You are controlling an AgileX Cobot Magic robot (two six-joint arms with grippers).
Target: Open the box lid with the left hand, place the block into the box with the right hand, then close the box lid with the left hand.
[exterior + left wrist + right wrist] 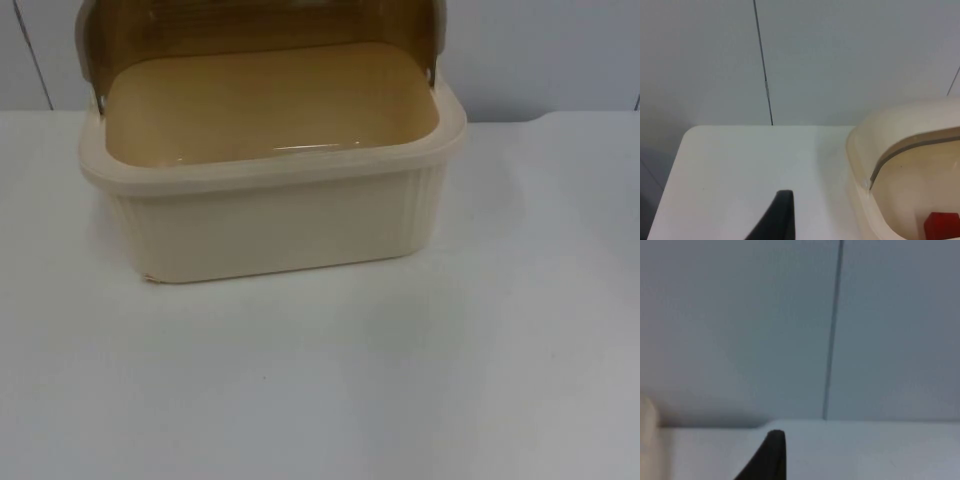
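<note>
Box [280, 215], cream plastic with ribbed walls and a broad rounded rim, stands on the white table [320, 390] toward its far edge, close to the grey partition wall [540, 50], with bare table top between it and the near edge. Its cream lid [260, 25] is swung up and back on its hinges, standing behind the opening, so the box is open. In the top view the inside looks like a smooth tan surface and the block cannot be made out there. In the left wrist view a red block [942, 226] lies inside the box, seen through the open top, next to the cream rim. The left gripper [777, 220] hangs over the table just beside the box's left end, apart from it, facing the partition wall; one black fingertip is seen, and whether its fingers are apart or together cannot be told. The right gripper [771, 455] hangs over the table to the box's right, a sliver of cream rim nearby, also facing the wall; its finger state cannot be told either.
</note>
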